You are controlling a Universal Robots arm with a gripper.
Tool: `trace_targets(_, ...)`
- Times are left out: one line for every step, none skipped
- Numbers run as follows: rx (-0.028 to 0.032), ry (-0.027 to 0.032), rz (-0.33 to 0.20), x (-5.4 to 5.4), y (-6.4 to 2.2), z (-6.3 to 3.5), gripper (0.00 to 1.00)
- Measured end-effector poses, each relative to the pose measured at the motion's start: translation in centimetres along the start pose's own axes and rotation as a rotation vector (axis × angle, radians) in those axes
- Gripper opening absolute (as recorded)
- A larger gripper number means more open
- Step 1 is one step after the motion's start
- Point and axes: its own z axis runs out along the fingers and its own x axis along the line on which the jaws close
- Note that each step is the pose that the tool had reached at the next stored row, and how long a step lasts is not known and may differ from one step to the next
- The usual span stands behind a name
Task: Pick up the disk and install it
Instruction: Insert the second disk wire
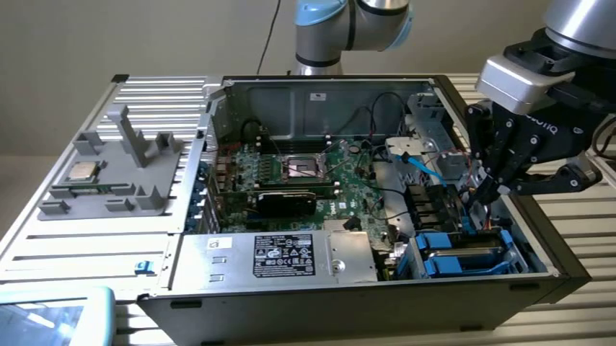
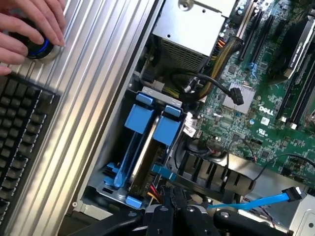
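Note:
The disk stands edge-on in the drive cage at the case's corner, its silver-grey edge showing between bright blue carrier rails. In the exterior view the blue carriers sit at the case's front, on the exterior view's right. My gripper hangs just above and behind that cage, its black fingers pressed together with nothing between them. The fingertips point down beside the cage's inner end, apart from the carriers.
A silver box with a black label fills the case's front. The green motherboard and a loose blue cable lie close by. A grey fixture holds a small processor chip. A person's hand rests on a knob beside a keyboard.

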Motion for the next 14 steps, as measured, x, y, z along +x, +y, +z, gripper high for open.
trace_targets(0.0009, -0.0013, -0.016, 0.0, 0.0, 0.0, 0.11)
trace_targets(0.0017, -0.0026, -0.033, 0.0, 0.0, 0.0, 0.11)
trace_targets(0.0026, -0.0039, -0.049, 0.0, 0.0, 0.0, 0.11)
trace_targets(0.0036, -0.0054, -0.065, 0.0, 0.0, 0.0, 0.11)
trace_targets(0.0044, -0.0066, -0.081, 0.0, 0.0, 0.0, 0.11)
trace_targets(0.0052, -0.0078, -0.097, 0.0, 0.0, 0.0, 0.11)
trace_targets(0.006, -0.0091, -0.112, 0.0, 0.0, 0.0, 0.11)
trace_targets(0.0069, -0.0104, -0.127, 0.0, 0.0, 0.0, 0.11)
trace_targets(0.0078, -0.012, -0.141, 0.0, 0.0, 0.0, 0.11)
trace_targets(0.0089, -0.0138, -0.156, 0.0, 0.0, 0.0, 0.11)
trace_targets(0.0099, -0.0155, -0.17, 0.0, 0.0, 0.0, 0.11)
trace_targets(0.011, -0.0173, -0.185, 0.0, 0.0, 0.0, 0.11)
trace_targets(0.012, -0.0189, -0.199, 0.0, 0.0, 0.0, 0.11)
trace_targets(0.013, -0.0206, -0.213, 0.0, 0.0, 0.0, 0.11)
